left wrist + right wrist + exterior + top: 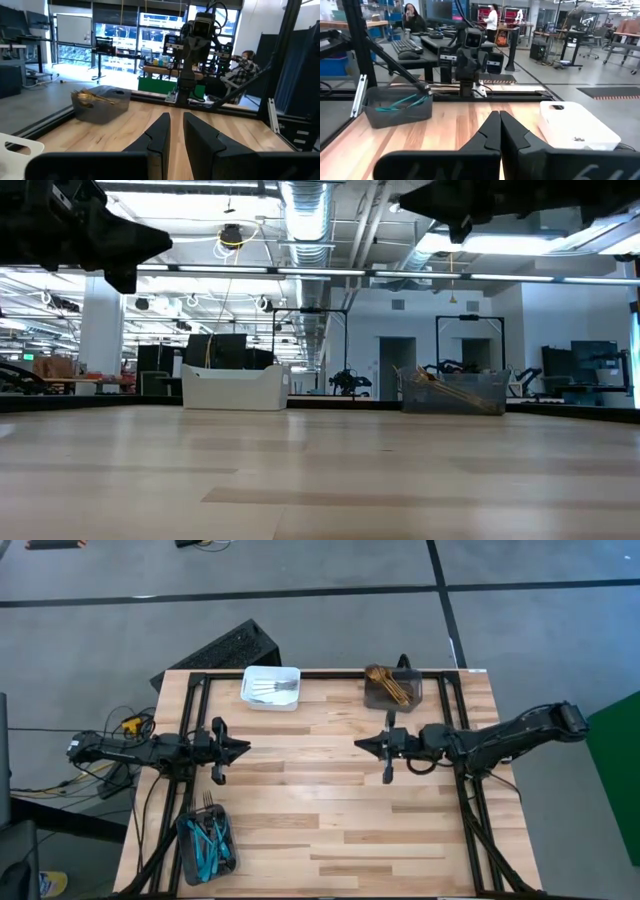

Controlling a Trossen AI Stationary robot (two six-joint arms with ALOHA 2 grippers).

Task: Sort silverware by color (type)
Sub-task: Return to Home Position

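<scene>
Left gripper (244,748) is hovering mid-left, narrowly open. Right gripper (361,743) is facing it centre-right, pinched closed. Both are empty, likely parking clear of the bins. Silver pieces (275,690) are lying in white bin (249,675) top centre, gold pieces (388,685) in top grey bin (416,692), blue pieces (208,838) in bottom-left bin (184,830).

The middle of the wooden table (330,830) lies bare from front edge to back. It forms a wide lane between the left gripper (246,748) and the right gripper (359,743), which face each other well apart and raised above the board. Obstacles keep to the edges: a white bin (271,687) and a dark grey bin (392,687) stand along the far side with open board between them, and a dark bin (206,843) sits at the near left corner. Black frame rails (330,673) border the back and sides; their height is hard to judge.
</scene>
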